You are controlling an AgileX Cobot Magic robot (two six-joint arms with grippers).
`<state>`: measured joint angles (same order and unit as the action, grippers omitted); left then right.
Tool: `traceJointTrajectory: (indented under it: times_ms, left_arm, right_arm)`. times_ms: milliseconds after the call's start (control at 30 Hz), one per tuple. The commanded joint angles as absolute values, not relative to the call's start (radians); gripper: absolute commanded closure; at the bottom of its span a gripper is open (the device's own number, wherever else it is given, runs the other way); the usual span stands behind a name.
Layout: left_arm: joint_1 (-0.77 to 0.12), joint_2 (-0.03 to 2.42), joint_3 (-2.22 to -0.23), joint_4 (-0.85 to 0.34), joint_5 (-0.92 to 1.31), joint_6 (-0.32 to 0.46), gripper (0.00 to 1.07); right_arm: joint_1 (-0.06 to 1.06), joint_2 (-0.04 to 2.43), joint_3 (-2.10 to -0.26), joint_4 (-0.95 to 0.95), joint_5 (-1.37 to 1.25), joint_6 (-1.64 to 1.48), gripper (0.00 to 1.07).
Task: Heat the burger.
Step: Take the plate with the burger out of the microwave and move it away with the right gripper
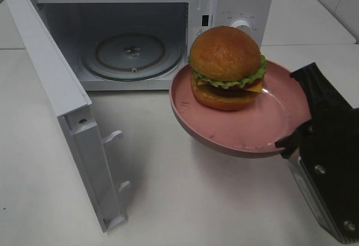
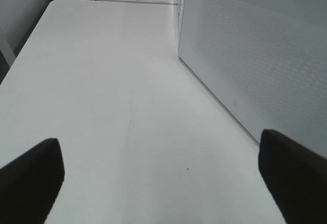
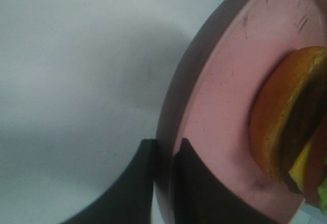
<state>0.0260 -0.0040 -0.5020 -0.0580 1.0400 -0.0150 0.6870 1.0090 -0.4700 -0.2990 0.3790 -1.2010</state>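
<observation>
Fingers first: right gripper (image 1: 296,139) pinches the rim of the pink plate (image 1: 263,128), jaws narrow, one finger above the rim, one below. Plate is lifted off the white table (image 1: 185,201), tilted slightly.

Exterior high view: the burger (image 1: 227,68) sits on the plate toward its 10 o'clock side, upright, bun on top, with lettuce, cheese and tomato showing at the edge. Microwave (image 1: 235,8) stands at 12 o'clock, its door (image 1: 56,100) swung wide open toward 9 o'clock, the glass turntable (image 1: 132,54) bare inside. Plate hovers just in front of the opening, at about 4 o'clock from the cavity. Right arm comes in from 4 o'clock. Left gripper not seen here.

Left wrist view: left gripper (image 2: 163,183) is spread wide, two dark fingertips (image 2: 30,178) well apart near the frame's corners, nothing between them. White table below, outer face of the microwave door (image 2: 255,66) beside it.

Right wrist view: right gripper (image 3: 163,155) clamped on the plate (image 3: 219,106) rim, fingers (image 3: 135,183) either side of the edge. Burger (image 3: 286,127) close up, resting on the plate, apart from the fingers. Table (image 3: 76,71) blurred underneath.
</observation>
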Motion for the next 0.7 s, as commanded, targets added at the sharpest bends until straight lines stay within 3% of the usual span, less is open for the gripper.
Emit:
traceJointTrajectory:
  times_ms: [33, 333, 700]
  left_arm:
    - [0.027, -0.025, -0.499, -0.059, 1.036, -0.020, 0.09]
    - [0.027, -0.025, -0.499, -0.059, 1.036, -0.020, 0.09]
    - [0.027, -0.025, -0.499, -0.059, 1.036, -0.020, 0.09]
  right_arm:
    - [0.687, 0.933, -0.456, -0.313, 0.377, -1.169, 1.07]
    - [0.687, 0.819, -0.408, -0.397, 0.481, -0.990, 1.07]
    - [0.687, 0.768, -0.408, -0.651, 0.656, -0.579, 1.07]
